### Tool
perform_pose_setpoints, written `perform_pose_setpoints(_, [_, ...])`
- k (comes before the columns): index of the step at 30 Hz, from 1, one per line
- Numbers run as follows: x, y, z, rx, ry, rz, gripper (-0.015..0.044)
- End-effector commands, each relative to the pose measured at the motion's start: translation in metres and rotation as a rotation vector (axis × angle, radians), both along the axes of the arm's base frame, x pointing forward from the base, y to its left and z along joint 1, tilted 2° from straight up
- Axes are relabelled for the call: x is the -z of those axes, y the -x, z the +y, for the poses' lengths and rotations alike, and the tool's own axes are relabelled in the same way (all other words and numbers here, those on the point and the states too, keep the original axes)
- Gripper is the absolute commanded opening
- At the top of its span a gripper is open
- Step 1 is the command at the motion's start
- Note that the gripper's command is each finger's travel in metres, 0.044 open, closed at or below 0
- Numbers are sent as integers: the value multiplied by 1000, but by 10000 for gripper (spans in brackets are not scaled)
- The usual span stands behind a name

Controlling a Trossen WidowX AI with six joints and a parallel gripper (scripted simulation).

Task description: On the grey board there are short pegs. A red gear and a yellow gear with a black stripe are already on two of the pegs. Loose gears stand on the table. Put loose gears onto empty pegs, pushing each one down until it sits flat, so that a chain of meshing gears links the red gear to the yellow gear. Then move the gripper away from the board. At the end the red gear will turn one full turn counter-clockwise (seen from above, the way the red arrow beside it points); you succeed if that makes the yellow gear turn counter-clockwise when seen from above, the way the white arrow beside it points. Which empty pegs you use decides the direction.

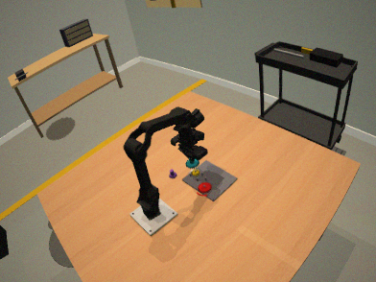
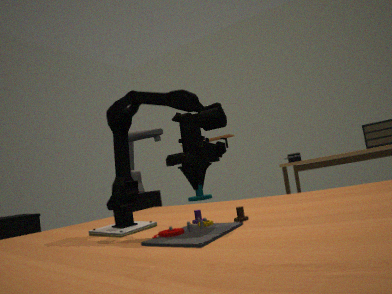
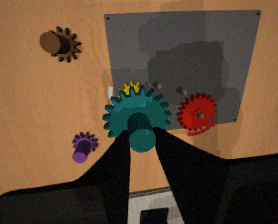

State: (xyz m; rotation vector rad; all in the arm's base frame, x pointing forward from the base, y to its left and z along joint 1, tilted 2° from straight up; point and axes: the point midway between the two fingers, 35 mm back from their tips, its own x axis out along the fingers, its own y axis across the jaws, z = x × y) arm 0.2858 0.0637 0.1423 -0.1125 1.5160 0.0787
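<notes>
My gripper (image 3: 140, 133) (image 2: 199, 187) is shut on the handle of the large teal gear (image 3: 122, 108) (image 2: 200, 197) (image 1: 192, 163), which hangs level above the board's near-left part. The grey board (image 1: 221, 176) (image 2: 190, 241) (image 3: 130, 32) lies on the table. The red gear (image 1: 204, 187) (image 2: 171, 233) (image 3: 192, 116) sits on it. The yellow gear (image 1: 196, 173) (image 2: 206, 223) (image 3: 131, 87) is partly hidden by the teal gear in the wrist view. Two bare pegs show there, one peg (image 3: 156, 85) and another peg (image 3: 180, 91); others may be hidden.
A small purple gear (image 1: 173, 174) (image 2: 197, 214) (image 3: 85, 143) stands on the table left of the board in the wrist view. A brown gear (image 2: 241, 214) (image 3: 68, 45) stands farther off, beyond the board in the exterior view. The arm's white base plate (image 1: 165, 212) is on the table.
</notes>
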Motion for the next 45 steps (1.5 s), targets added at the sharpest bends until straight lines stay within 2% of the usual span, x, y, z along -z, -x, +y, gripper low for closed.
perform_pose_setpoints(1, [2,2,-6,-5,-4,-5,0])
perform_pose_setpoints(21, [23,14,-45,-5,1,-5,0])
perform_pose_setpoints(45, [24,15,-45,-11,1,-5,0])
